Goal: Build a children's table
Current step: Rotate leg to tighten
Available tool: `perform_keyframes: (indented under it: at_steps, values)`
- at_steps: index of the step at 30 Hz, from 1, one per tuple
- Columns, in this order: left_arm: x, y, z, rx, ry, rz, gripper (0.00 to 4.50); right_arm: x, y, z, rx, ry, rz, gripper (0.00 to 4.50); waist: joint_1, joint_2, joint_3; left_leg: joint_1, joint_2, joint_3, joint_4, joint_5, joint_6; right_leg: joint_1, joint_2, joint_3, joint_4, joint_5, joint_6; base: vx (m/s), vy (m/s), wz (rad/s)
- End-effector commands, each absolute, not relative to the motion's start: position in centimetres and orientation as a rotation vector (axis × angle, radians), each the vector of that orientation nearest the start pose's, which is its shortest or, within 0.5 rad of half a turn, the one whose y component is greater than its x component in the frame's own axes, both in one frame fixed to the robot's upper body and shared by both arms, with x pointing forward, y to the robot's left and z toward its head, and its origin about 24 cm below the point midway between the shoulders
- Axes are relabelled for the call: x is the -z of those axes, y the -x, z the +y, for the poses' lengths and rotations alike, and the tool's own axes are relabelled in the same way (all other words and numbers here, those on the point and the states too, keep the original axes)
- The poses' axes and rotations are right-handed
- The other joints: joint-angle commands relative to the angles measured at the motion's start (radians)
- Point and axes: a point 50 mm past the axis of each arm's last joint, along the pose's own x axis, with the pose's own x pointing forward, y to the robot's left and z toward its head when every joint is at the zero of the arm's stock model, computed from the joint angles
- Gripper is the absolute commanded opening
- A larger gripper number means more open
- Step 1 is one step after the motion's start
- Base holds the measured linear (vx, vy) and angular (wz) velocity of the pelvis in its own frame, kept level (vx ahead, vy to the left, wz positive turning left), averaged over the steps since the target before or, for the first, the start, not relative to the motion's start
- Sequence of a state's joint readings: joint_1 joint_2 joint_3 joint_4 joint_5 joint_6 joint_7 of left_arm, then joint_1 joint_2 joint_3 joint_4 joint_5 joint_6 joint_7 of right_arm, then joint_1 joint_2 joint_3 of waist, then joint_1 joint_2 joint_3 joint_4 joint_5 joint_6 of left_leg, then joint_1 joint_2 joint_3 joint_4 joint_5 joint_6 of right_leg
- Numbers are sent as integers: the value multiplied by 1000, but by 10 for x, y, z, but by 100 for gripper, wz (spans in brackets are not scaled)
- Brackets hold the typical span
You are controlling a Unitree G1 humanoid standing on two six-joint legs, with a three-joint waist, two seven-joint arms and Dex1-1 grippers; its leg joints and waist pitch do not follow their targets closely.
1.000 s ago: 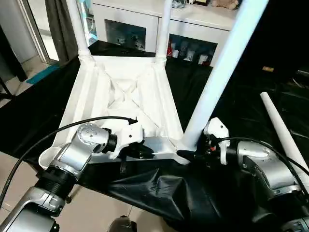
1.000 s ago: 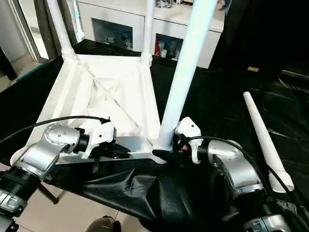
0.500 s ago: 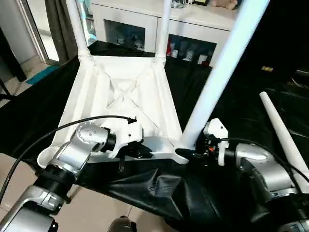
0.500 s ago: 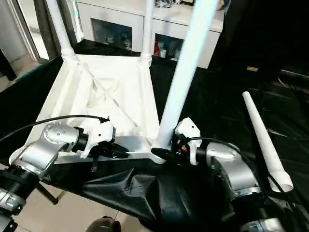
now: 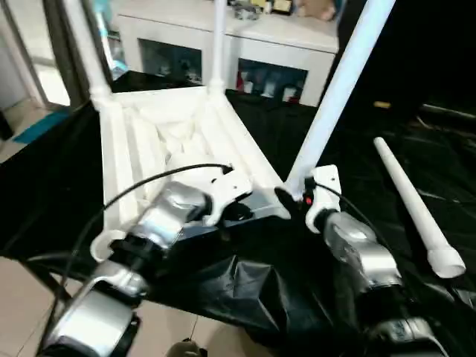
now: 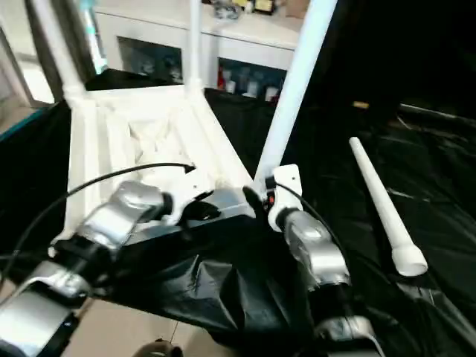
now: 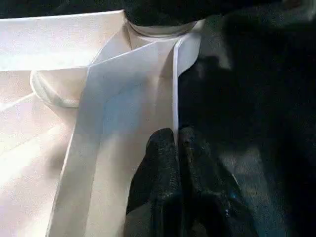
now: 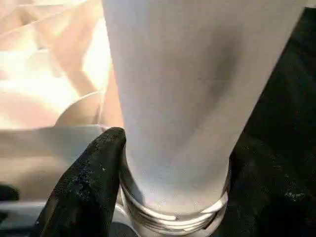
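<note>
Presently, label by label:
Table top: white plastic rectangular table top [image 5: 160,141] with ribbed underside, upside down on the black plastic sheet [image 5: 253,286], near edge towards the robot
Far legs: two white tubular legs [image 5: 217,44] upright in the round sockets at the far corners of the top
Near-right leg: long white tubular leg [image 5: 336,89] standing in the socket at the near right corner of the top, leaning to the right as it rises; threaded end visible at its foot in the right wrist view
Loose leg: fourth white tubular leg [image 5: 413,204] lying flat on the black sheet, well apart from the top, on the right side, wider end nearest the robot
Near-left corner: round socket [image 5: 106,244] at the near left corner, partly behind the left forearm
Right gripper: right gripper [image 8: 170,158] with jaws around the foot of the near-right leg, one black finger [image 8: 91,173] against its side, the other at the opposite side; closed on it just above the socket
Left gripper: left gripper [image 7: 178,148] with both black fingers pressed together, the thin rim between them, tips at the near edge rim of the top, beside the near right corner
Background: white cabinet with glass doors [image 5: 223,56] beyond the far edge of the sheet
</note>
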State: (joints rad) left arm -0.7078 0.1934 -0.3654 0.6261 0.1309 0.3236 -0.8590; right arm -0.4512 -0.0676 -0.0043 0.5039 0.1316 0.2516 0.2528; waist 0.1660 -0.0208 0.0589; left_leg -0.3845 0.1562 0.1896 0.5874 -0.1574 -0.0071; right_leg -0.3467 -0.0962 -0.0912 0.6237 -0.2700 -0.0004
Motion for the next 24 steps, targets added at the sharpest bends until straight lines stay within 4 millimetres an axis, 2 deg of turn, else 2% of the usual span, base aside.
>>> perform_keyframes:
  at_steps: [1, 2, 3, 4, 5, 6, 8, 10, 12, 13, 14, 15, 16, 17, 18, 19, 20, 22, 24]
  values:
    - [-56, -330, 48, 1153, -477, 449, 0, -15, -319, -91, -445, -107, 388, 272, -13, 13, -53, 51, 94, -72, -109, -639, -186, -15, -113, 62, -103, -330, -126, 0, 0, 0]
    - [-56, -329, 47, 1169, -486, 440, 0, -16, -320, -90, -447, -122, 382, 328, -13, 14, -54, 51, 94, -70, -109, -634, -186, -16, -111, 62, -103, -319, -125, 0, 0, 0]
    - [-56, -329, 47, 1169, -486, 440, 0, -16, -320, -90, -447, -122, 382, 328, -14, 14, -54, 52, 95, -69, -111, -632, -186, -17, -109, 62, -101, -298, -126, 0, 0, 0]
    - [-54, -328, 49, 1186, -495, 437, 0, -19, -321, -90, -457, -139, 372, 328, -13, 20, -55, 55, 94, -68, -111, -632, -187, -18, -107, 62, -100, -279, -127, 0, 0, 0]
    - [-53, -327, 52, 1202, -513, 435, 0, -21, -323, -93, -456, -151, 362, 347, -16, 16, -54, 54, 94, -66, -113, -629, -184, -18, -107, 63, -101, -270, -127, 0, 0, 0]
    - [-52, -327, 54, 1205, -518, 436, 0, -22, -323, -94, -459, -150, 358, 347, -14, 15, -54, 55, 94, -67, -113, -629, -182, -18, -108, 63, -103, -273, -126, 0, 0, 0]
    - [-50, -326, 60, 1225, -538, 431, 0, -27, -323, -99, -482, -134, 337, 379, -15, 17, -52, 54, 95, -67, -114, -632, -177, -18, -109, 64, -105, -291, -120, 0, 0, 0]
    - [-49, -324, 64, 1235, -544, 433, 0, -30, -323, -104, -499, -116, 325, 393, -17, 18, -55, 53, 96, -64, -115, -613, -173, -17, -106, 66, -102, -262, -120, 0, 0, 0]
    - [-48, -322, 70, 1262, -554, 434, 0, -36, -321, -113, -538, -84, 304, 393, -16, 16, -55, 57, 97, -59, -113, -594, -168, -22, -106, 69, -102, -243, -128, 0, 0, 0]
    - [-48, -322, 70, 1262, -554, 434, 0, -36, -321, -113, -538, -84, 304, 393, -14, 18, -55, 55, 96, -55, -112, -578, -157, -20, -105, 72, -104, -244, -128, 0, 0, 0]
    - [-48, -319, 75, 1302, -568, 420, 0, -42, -316, -124, -590, -52, 288, 393, -11, 21, -55, 56, 95, -56, -109, -577, -152, -21, -107, 73, -105, -254, -128, 0, 0, 0]
    - [-47, -317, 80, 1323, -574, 423, 0, -47, -312, -133, -642, -26, 279, 393, -7, 15, -57, 53, 97, -53, -108, -545, -136, -15, -108, 76, -106, -243, -124, 0, 0, 0]
    - [-48, -316, 82, 1334, -580, 420, 0, -50, -309, -137, -673, -14, 276, 393, 0, 14, -60, 50, 99, -48, -107, -489, -117, -12, -104, 77, -101, -191, -127, 54, -37, 5]
    - [-50, -314, 88, 1370, -590, 411, 0, -56, -299, -149, -780, 21, 276, 393, 5, 19, -60, 50, 100, -45, -106, -464, -102, -11, -101, 78, -101, -162, -133, 54, -37, 5]
    - [-50, -314, 88, 1370, -590, 411, 0, -56, -299, -149, -780, 21, 276, 393, 5, 19, -60, 50, 100, -45, -106, -464, -102, -11, -101, 78, -101, -162, -133, 63, -42, 7]
    - [-51, -313, 90, 1383, -592, 409, 0, -58, -295, -153, -822, 33, 279, 393, 12, 11, -66, 39, 96, -38, -99, -363, -68, 3, -96, 77, -85, -49, -156, 77, -40, 1]
    - [-52, -312, 92, 1406, -594, 402, 0, -60, -290, -157, -874, 47, 289, 393, 17, 10, -72, 29, 92, -36, -92, -271, -36, 11, -96, 74, -74, 41, -173, 77, -40, 1]
    - [-56, -306, 100, 1481, -591, 400, 0, -61, -280, -163, -988, 80, 325, 393, 28, 10, -75, 25, 91, -32, -80, -188, 8, 15, -94, 71, -67, 113, -182, 32, -19, -3]
    - [-57, -302, 103, 1521, -586, 399, 0, -63, -278, -164, -1025, 92, 331, 393, 28, 10, -76, 18, 89, -28, -74, -145, 38, 11, -88, 69, -58, 153, -197, 0, 0, 0]
